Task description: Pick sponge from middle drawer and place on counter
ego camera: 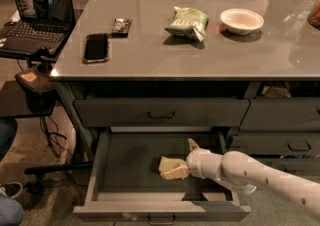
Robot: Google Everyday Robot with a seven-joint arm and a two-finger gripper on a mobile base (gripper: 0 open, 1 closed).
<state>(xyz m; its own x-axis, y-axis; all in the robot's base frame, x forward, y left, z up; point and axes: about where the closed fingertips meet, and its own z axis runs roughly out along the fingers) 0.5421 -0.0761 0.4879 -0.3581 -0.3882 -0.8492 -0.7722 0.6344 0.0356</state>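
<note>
Fingers (192, 144) apart, touching sponge (172, 168) | gripper (186, 156) inside open lower left drawer (129, 172) | sponge on drawer floor

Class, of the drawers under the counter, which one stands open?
The lower left drawer: pulled out, with the sponge and the gripper inside it; the other drawers sit shut.

Off-task items: green snack bag (187, 21) is lying mid-surface (150, 0), with white bowl (242, 20) sitting just to its right. Black phone (96, 47) is lying near the front-left corner, and small dark device (120, 26) is lying behind it, apart. Open laptop (37, 12) is standing beyond the left edge. The claw (186, 165) is hanging below the front edge.
</note>
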